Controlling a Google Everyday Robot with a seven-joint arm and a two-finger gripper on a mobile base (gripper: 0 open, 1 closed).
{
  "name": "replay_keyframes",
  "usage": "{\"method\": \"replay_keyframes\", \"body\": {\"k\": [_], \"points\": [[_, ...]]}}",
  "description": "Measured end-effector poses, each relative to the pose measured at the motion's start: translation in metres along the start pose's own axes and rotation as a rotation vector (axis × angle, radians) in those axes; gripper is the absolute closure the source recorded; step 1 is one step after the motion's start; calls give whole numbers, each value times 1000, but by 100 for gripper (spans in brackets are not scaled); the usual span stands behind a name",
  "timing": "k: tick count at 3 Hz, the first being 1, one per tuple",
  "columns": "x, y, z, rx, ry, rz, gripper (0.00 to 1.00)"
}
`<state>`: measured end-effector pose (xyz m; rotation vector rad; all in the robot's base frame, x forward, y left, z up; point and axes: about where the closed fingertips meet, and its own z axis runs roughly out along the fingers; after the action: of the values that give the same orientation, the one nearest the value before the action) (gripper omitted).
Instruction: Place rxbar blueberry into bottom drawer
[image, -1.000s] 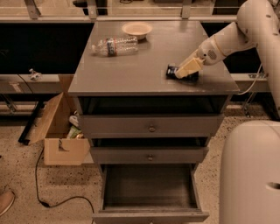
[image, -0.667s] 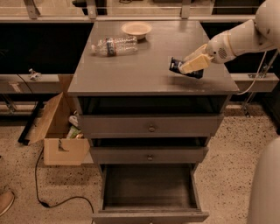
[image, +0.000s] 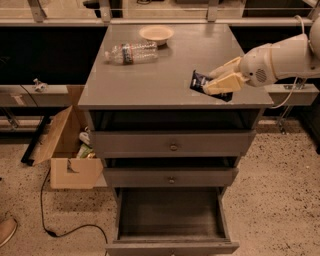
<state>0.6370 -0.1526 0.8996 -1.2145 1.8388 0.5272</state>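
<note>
I see the rxbar blueberry (image: 198, 80) in its dark wrapper. It is over the right front part of the cabinet top (image: 150, 80), near the edge. It sits at a tilt, and I cannot tell if its low corner touches the top. My gripper (image: 208, 83) has the bar pinched between its two pale fingers (image: 225, 84). The white arm (image: 280, 56) reaches in from the right side.

The bottom drawer (image: 170, 247) is pulled out, low at the front of the cabinet. It is well below the bar. I can see its plain grey inside.

Above it are two thinner drawers, and each has a small round knob (image: 173, 147) in the middle of its front.

Farther back on the top, a clear water bottle (image: 131, 52) lies on its side, toward the left. A little round bowl (image: 156, 34) stands just behind it, near the back edge. Both are well apart from the bar.

On the floor to the left stands an open cardboard box (image: 70, 155) with some things in it. A dark cable (image: 65, 231) curls on the speckled floor in front of the box.
</note>
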Motion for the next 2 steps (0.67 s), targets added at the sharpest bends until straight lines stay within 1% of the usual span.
{"method": "replay_keyframes", "body": {"k": [1,2], "points": [[0,0,0,0,0,0,100],[35,30,11,-33,54,34,100]]}}
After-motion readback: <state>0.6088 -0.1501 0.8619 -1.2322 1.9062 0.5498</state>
